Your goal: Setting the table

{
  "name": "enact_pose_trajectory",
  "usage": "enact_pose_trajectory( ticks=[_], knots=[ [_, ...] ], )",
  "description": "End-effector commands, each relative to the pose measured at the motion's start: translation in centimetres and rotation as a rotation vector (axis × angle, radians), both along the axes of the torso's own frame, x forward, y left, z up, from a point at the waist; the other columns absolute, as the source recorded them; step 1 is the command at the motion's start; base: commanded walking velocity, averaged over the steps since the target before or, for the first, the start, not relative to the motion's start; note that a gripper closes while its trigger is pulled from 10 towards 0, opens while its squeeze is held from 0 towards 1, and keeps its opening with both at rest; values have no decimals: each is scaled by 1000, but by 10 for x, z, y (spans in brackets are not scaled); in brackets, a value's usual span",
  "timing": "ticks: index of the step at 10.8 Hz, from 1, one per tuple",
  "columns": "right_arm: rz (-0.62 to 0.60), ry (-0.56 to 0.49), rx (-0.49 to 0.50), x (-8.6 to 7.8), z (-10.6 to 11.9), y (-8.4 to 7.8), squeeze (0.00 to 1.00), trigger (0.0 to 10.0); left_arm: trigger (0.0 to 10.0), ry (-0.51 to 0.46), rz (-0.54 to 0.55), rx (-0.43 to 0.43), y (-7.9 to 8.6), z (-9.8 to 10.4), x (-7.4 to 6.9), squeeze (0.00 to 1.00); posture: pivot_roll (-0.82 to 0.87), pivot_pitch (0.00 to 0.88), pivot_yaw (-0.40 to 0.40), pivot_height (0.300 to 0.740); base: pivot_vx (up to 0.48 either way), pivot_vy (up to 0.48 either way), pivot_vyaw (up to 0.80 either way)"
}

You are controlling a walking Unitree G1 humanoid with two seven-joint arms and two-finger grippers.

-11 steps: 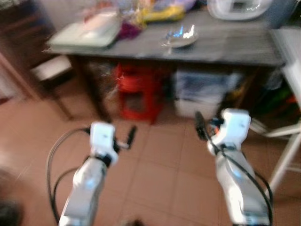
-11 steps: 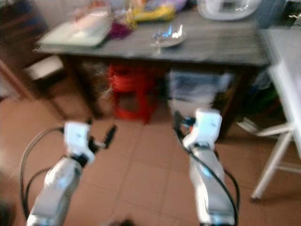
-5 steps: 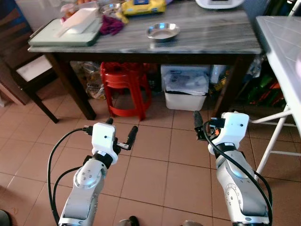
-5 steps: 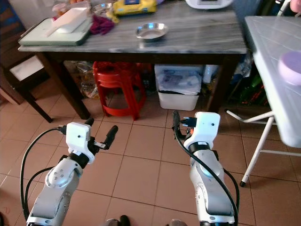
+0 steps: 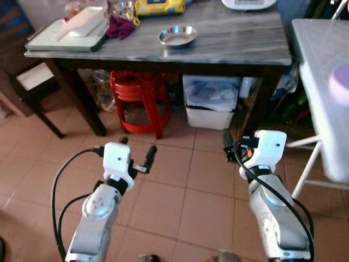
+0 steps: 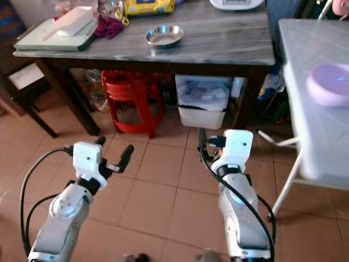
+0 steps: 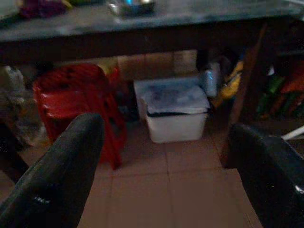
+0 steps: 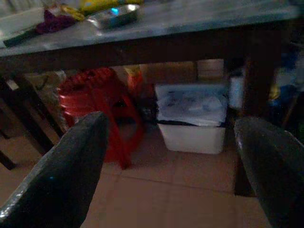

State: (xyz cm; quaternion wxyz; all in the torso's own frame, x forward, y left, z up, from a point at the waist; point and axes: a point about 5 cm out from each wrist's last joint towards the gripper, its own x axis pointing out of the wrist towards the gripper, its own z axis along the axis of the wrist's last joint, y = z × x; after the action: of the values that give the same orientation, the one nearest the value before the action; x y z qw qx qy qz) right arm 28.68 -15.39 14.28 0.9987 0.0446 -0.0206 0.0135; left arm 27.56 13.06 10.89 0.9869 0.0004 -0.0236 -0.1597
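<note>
A small steel bowl (image 5: pixel 178 36) sits on the grey stone-topped table (image 5: pixel 234 46) ahead of me, near its front edge. To my right, a lilac dish (image 6: pixel 329 83) rests on a white folding table (image 5: pixel 319 65). My left gripper (image 5: pixel 136 148) and right gripper (image 5: pixel 234 144) are held out at about table-top height over the tiled floor, short of the grey table. Both are open with nothing between them. In the wrist views, the left gripper (image 7: pixel 166 161) and right gripper (image 8: pixel 171 156) point under the table, fingers (image 7: pixel 61 171) wide apart.
On the grey table lie a pale tray (image 5: pixel 65 35), a purple cloth (image 5: pixel 120 27), a yellow packet (image 5: pixel 158 6) and a white appliance (image 5: pixel 248 3). Beneath it stand red stools (image 5: pixel 139 101) and a white bin (image 5: pixel 210 101). A dark chair (image 5: pixel 32 82) is at the left.
The camera has moved: the blur has cleared and the scene has shifted left, bringing the white folding table and lilac dish into view. Both arms keep the same pose, grippers open.
</note>
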Motion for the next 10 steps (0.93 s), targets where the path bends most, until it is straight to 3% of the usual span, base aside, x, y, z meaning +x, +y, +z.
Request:
enact_pose_trajectory(
  ticks=[1,3,7,10],
  knots=[
    [-25,-12,2,0,3,-5,0,10000,10000,-2,-11,12,-1,0,-1,0,-140,163,99,740,0,-409,0],
    [-34,-9,2,0,3,-6,0,10000,10000,-5,-13,9,-2,0,-1,0,-142,164,101,740,0,-403,0],
    [-40,-9,4,-1,3,-5,0,10000,10000,-5,-29,8,-5,0,0,0,-149,166,106,740,0,-394,-711],
    [-38,-15,-4,-1,4,-5,0,10000,10000,-10,-32,4,-6,1,1,0,-149,163,105,740,0,-389,0]
  ],
)
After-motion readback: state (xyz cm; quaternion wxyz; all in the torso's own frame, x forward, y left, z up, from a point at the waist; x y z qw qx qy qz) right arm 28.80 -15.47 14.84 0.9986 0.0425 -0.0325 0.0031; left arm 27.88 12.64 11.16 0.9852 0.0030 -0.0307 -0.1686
